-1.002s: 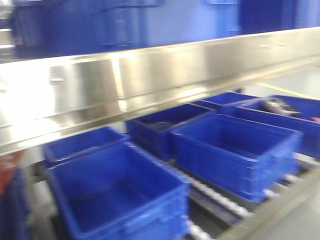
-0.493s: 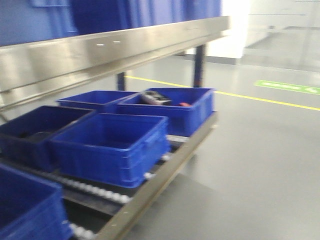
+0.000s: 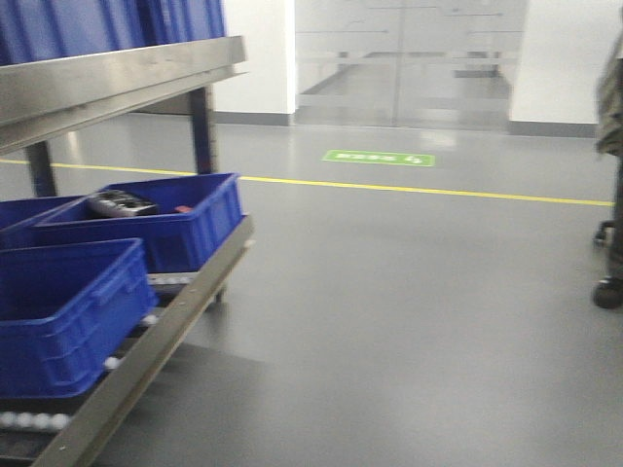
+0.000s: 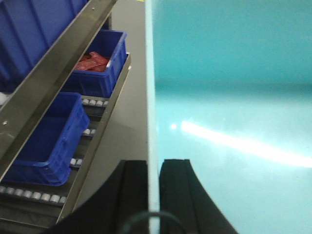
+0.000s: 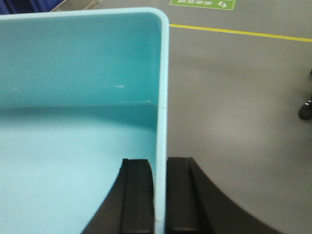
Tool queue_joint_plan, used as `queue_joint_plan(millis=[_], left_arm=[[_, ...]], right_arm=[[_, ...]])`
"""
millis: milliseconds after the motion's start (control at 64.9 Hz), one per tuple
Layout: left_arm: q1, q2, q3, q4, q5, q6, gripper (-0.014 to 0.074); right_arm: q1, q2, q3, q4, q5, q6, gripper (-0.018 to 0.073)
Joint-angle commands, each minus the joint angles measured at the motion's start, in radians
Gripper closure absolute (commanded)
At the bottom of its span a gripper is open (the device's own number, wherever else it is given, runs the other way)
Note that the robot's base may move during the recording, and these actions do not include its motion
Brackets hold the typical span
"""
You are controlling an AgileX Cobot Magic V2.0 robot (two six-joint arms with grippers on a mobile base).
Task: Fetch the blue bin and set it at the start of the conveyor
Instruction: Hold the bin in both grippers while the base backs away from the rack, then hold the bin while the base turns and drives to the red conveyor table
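Front-facing view, from the left: a steel shelf rail (image 3: pixel 117 83) runs above dark blue crates (image 3: pixel 58 311) that sit on a roller rack (image 3: pixel 165 321). The farther crate holds a dark object (too blurred to name). Right of the rack lies gray floor (image 3: pixel 389 311), crossed by a yellow line (image 3: pixel 438 190) with a green floor mark (image 3: pixel 378 158) just beyond it. Glass doors (image 3: pixel 409 58) stand behind, and a black wheel (image 3: pixel 608 292) shows at the right edge.

Left wrist view: the rack fills the left side. One crate there holds red things (image 4: pixel 91 62), and another sits nearer the camera on white rollers (image 4: pixel 29 194). At the bottom middle, the left fingers (image 4: pixel 134 190) are clamped on a thin side wall of the blue bin (image 4: pixel 234 73), one finger outside the wall and one inside. The bin's pale aqua inside fills the right of the picture (a bright streak of light lies across its bottom). The bin is beside the rack, apart from it.

Right wrist view: the bin's inside takes the left half, with a rounded corner at the top. The right fingers (image 5: pixel 178 195) pinch a side wall between them. Floor lies to the right.
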Motion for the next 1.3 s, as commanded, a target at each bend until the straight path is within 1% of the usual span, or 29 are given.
queue_joint_plan(millis=[0,1280], left_arm=[[-0.009,-0.006,-0.010,0.008,-0.039,0.007,0.0708],[-0.009,-0.006,-0.010,0.008,-0.039,0.007,0.0708]], right_arm=[[0.001,-0.008,-0.014,-0.016,-0.047,-0.006,0.0721],[0.001,-0.008,-0.014,-0.016,-0.051,-0.006,0.0721]])
